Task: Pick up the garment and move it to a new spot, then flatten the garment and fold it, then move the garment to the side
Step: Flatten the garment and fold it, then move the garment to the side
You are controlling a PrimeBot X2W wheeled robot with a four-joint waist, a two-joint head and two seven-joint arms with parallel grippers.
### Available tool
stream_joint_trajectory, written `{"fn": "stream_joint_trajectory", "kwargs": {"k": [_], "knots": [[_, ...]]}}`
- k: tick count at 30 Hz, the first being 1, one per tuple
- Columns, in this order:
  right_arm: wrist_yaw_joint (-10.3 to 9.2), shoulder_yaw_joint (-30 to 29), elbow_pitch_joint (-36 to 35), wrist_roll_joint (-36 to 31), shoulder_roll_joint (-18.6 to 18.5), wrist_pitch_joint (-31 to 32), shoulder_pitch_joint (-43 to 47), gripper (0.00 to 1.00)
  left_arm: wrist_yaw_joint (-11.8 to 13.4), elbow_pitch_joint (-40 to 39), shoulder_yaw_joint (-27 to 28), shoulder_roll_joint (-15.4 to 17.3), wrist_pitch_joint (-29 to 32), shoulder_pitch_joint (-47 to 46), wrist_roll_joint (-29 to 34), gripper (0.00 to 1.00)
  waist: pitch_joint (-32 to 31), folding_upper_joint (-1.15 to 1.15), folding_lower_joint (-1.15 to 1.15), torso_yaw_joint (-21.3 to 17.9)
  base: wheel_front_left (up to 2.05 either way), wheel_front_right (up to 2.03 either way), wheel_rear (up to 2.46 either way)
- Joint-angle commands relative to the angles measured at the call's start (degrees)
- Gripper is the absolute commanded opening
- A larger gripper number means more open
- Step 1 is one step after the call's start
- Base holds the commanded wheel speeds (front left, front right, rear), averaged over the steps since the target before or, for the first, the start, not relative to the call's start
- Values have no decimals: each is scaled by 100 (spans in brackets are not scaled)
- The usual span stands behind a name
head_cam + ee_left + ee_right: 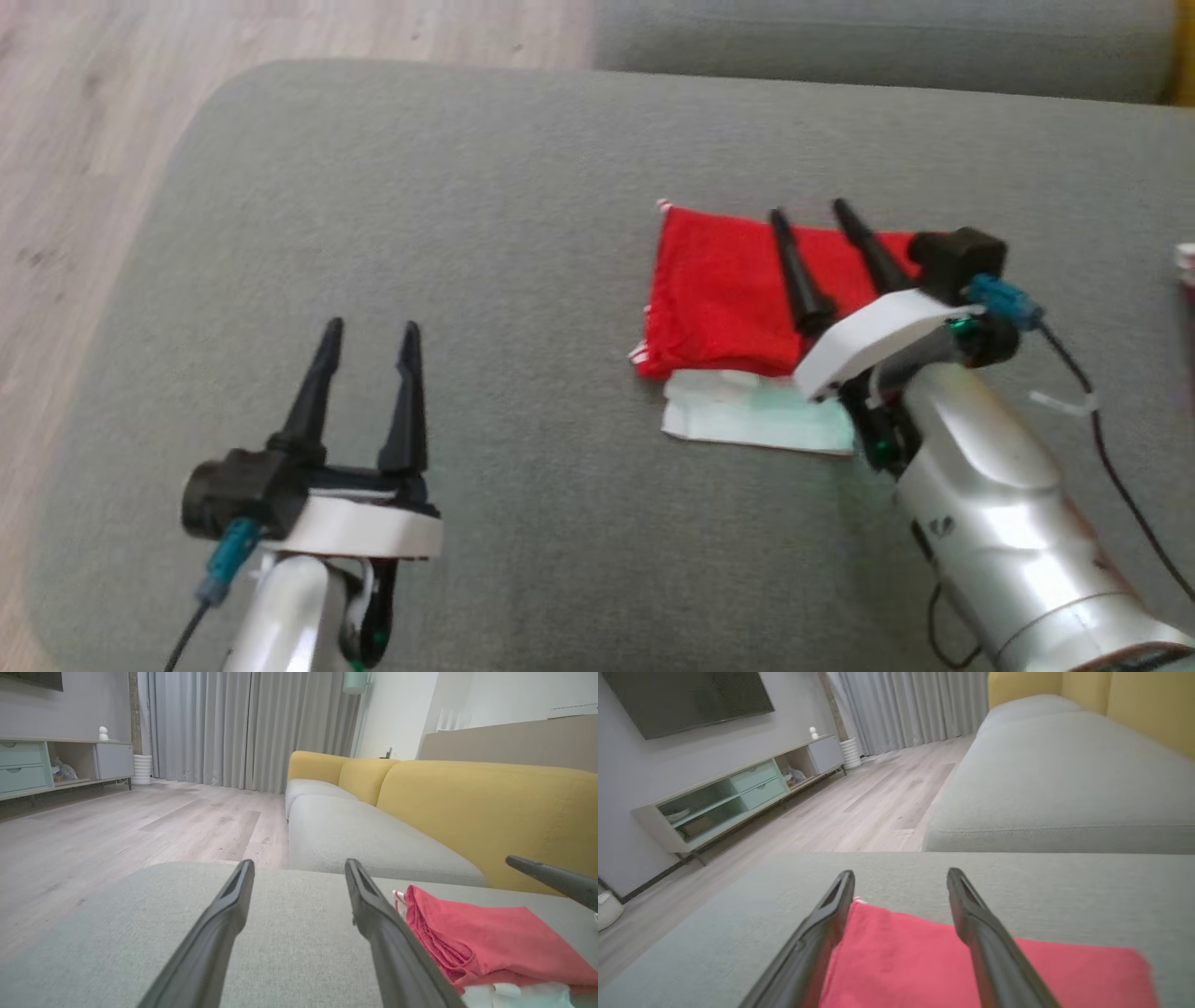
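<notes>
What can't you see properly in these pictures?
1. Head view: the right gripper and its arm cover the right end of the red garment and of the pale cloth at its near edge.
2. Head view: an object at the right edge is cut off and blurred; I can't tell what it is.
3. Left wrist view: the things on the cabinet shelf are too small to name.

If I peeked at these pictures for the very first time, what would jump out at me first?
The bright red garment folded on the grey cushion, with a pale green cloth poking out from under its near edge. The right end effector hovers open over it, and the left end effector is open above bare cushion. In the left wrist view, a big yellow sofa stands behind.
</notes>
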Motion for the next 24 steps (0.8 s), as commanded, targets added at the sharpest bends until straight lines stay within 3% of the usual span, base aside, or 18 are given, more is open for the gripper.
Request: {"fn": "stream_joint_trajectory", "kwargs": {"k": [1,3,10,18,24], "knots": [[-5,-151,-222,-202,82,-72,-181,100,21,-247,261,30,-29,-136,17,100,-137,0,0,-245,0,0,0],[-5,-734,-637,-724,82,-77,60,100,44,-316,391,31,-29,-38,41,100,-213,0,0,-509,0,0,0],[-5,-1608,-1788,-1752,82,-79,1276,100,48,-346,603,30,-29,118,131,100,-385,0,0,-892,0,0,0],[-5,-1917,-2609,-1814,82,-79,2451,100,126,-390,635,29,-29,360,74,100,-378,0,0,-1037,0,0,0],[-5,-1968,-2724,-1806,82,-79,2590,100,133,-383,515,29,-29,324,58,100,-266,0,0,-1003,0,0,0]]}}
